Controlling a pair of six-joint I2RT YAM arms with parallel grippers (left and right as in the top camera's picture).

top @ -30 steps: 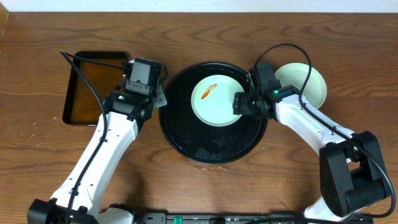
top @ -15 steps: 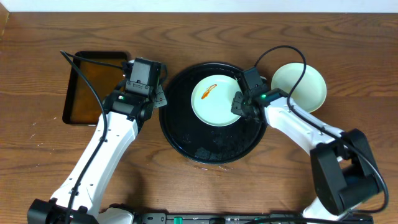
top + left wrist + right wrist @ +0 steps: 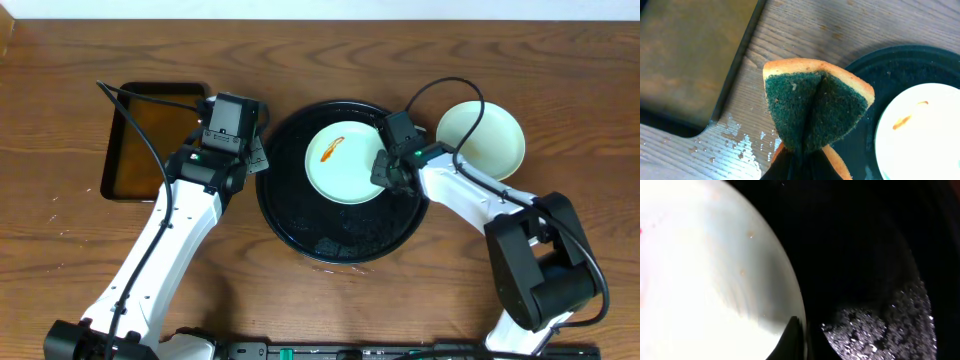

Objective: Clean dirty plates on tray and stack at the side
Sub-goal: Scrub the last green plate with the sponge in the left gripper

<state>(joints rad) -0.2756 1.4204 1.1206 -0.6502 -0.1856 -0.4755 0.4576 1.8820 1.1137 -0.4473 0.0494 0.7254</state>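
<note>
Brown wooden table point(image 3: 320, 60) fills the overhead view, with a round black tray point(image 3: 345, 225) at its middle. On the upper half of the tray lies a pale green plate point(image 3: 345, 162) with an orange smear point(image 3: 331, 149) left of its centre. The right gripper point(image 3: 383, 172) sits at the plate's right rim with its jaws closed on the edge; in the right wrist view one dark finger point(image 3: 794, 340) lies over that rim, and water drops point(image 3: 880, 325) glisten on the tray floor beside it. A second pale plate point(image 3: 485, 135) rests on the table just right of the tray. The left gripper point(image 3: 257, 158) hangs at the tray's left edge, clamped on a folded sponge point(image 3: 815, 107), green scouring face out and orange foam behind. A rectangular tray point(image 3: 150, 140) lies further left, with wet spots point(image 3: 740, 145) on the wood near its corner.
</note>
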